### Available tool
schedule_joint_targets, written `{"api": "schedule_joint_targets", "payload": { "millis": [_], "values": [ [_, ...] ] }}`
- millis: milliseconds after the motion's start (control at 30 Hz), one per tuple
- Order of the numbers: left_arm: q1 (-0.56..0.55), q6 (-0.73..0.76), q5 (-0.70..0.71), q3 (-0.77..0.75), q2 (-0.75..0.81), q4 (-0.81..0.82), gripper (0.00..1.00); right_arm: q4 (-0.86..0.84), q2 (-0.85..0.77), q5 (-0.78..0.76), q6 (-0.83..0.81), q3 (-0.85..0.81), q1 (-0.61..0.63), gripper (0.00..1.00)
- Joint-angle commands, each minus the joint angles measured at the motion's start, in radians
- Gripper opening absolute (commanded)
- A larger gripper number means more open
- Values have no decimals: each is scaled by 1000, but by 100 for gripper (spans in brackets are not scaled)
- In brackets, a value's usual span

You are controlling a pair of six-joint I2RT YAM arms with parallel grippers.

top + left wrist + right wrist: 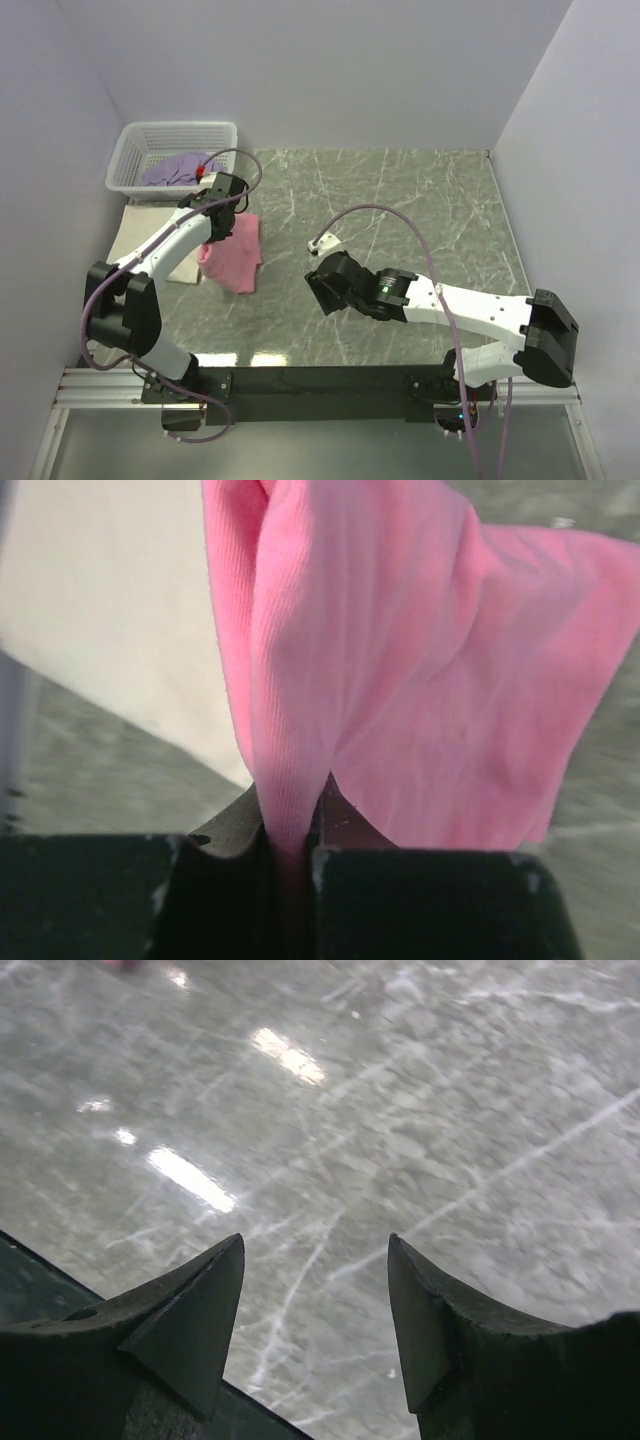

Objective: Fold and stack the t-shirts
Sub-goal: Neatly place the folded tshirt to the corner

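The soft, ribbed pink fabric t-shirt (236,256) hangs bunched, lengthwise along the flat cream fabric t-shirt's (140,235) edge. The left gripper (290,825) is clamped on it. The right gripper (315,1280) is partly open and holds nothing.

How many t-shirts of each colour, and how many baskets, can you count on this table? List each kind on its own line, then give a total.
pink t-shirt: 1
cream t-shirt: 1
lavender t-shirt: 1
white basket: 1
Total: 4
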State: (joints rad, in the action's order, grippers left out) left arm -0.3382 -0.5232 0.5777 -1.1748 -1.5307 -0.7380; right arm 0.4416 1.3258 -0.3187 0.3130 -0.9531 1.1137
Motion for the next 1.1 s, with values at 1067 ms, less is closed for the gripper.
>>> {"api": "schedule_joint_targets", "payload": {
  "millis": [1067],
  "values": [
    [389, 284, 258, 72, -12, 289, 6, 118, -19, -88, -18, 16, -5, 65]
  ]
}}
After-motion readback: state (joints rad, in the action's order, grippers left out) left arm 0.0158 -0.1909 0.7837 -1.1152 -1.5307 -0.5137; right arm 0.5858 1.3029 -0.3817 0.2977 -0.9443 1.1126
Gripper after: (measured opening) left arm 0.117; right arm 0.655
